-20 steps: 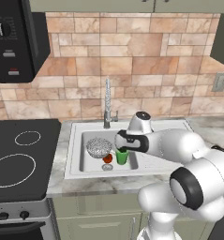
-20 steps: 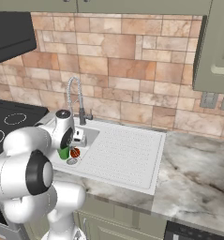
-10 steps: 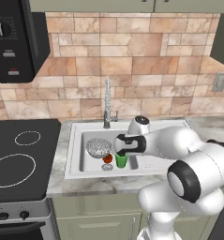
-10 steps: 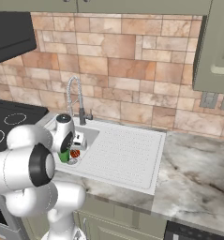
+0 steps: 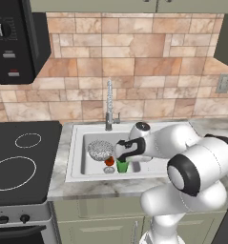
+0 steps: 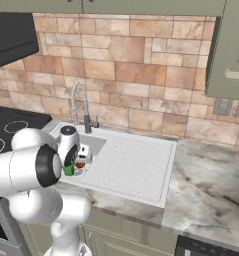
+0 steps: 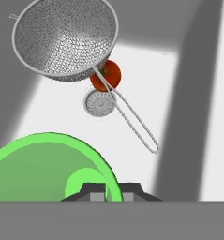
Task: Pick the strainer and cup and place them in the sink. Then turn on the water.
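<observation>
My gripper [image 5: 121,156] is down inside the white sink [image 5: 76,143], shut on the rim of the bright green cup [image 5: 121,166]. In the hand view the cup [image 7: 48,168] sits at the lower left and its rim passes between my two fingertips [image 7: 95,192]. The mesh strainer [image 5: 100,150] lies in the basin just left of the cup, its wire handle pointing past the cup. The strainer [image 7: 64,40] rests beside the drain [image 7: 99,103]. The chrome faucet [image 5: 109,102] stands behind the basin. From the right base view the cup [image 6: 68,170] peeks out beside my arm.
A small red tomato [image 5: 109,162] lies in the basin between strainer and cup, next to the drain. The ribbed drainboard [image 6: 133,160] spreads right of the basin. A black cooktop [image 5: 20,162] lies to the left. The marble counter [image 6: 211,190] runs to the right.
The hand has sunk a little lower into the basin with the green cup still in it. The strainer and red tomato have stayed where they were.
</observation>
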{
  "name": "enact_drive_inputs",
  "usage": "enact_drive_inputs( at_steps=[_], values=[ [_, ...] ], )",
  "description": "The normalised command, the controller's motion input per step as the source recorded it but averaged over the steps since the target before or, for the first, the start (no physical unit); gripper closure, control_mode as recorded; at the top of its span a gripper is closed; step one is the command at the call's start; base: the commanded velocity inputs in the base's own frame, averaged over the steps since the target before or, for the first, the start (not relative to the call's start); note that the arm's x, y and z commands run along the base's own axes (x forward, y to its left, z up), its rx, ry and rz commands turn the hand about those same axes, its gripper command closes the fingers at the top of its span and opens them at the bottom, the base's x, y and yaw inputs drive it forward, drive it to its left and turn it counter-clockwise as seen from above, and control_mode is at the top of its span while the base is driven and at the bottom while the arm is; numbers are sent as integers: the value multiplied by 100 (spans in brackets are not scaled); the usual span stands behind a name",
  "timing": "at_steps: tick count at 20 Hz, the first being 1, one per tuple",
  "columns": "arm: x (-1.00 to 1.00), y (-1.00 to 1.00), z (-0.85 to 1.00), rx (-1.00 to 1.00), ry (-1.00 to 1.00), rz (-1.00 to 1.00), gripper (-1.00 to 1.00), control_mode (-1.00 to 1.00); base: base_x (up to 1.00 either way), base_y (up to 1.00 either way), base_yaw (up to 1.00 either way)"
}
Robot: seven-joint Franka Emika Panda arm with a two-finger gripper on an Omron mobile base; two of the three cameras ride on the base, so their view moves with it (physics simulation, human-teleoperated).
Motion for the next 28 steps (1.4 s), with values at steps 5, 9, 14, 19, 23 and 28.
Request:
enact_drive_inputs(
  at_steps=[5,9,14,19,23,28],
  values=[
    [4,10,-14,0,0,0,100,-100,0,0,0],
    [8,13,-12,-1,0,0,100,-100,0,0,0],
    [6,9,-14,-3,0,0,100,-100,0,0,0],
    [0,1,-13,-2,0,0,100,-100,0,0,0],
    [0,0,-10,-1,0,0,100,-100,0,0,0],
    [0,0,-19,-1,-1,0,100,-100,0,0,0]
  ],
)
